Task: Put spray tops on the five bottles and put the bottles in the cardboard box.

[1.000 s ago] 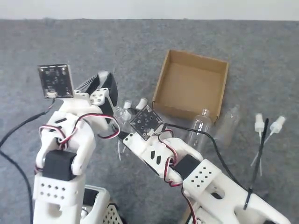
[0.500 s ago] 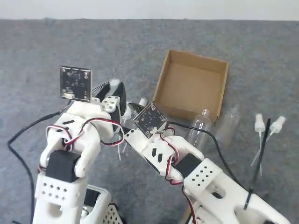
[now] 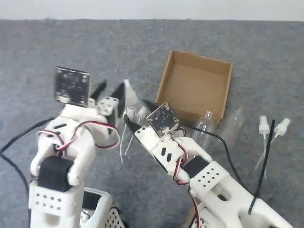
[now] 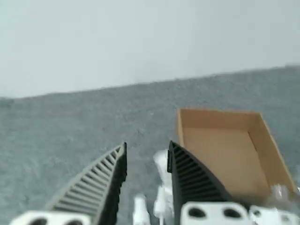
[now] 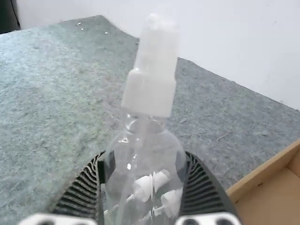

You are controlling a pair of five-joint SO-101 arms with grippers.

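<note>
The right gripper (image 5: 144, 161) is clamped round a clear bottle (image 5: 144, 140), jaws pressing its two sides. A white spray top (image 5: 152, 70) sits on the bottle's neck, its dip tube running down inside. From above, this bottle is held up just left of the cardboard box (image 3: 194, 88), between the two arms. The left gripper (image 4: 146, 147) hangs close beside it with its jaws spread and nothing between them, pointing toward the box.

By my reckoning this is the capping step for this bottle, at or near its end. I cannot tell from here whether the top is screwed home or only resting on the neck. If it is seated, the next move is for the right arm to carry the bottle to the right, over the box's near-left wall, and let go inside. If not, the left gripper needs to close on the top and twist.

Every bottle I can see is outside the box. Two uncapped bottles (image 3: 205, 124) (image 3: 233, 123) are by its near right corner, and two loose spray tops (image 3: 262, 125) (image 3: 282, 126) lie further right on the grey mat (image 3: 57, 42).
</note>
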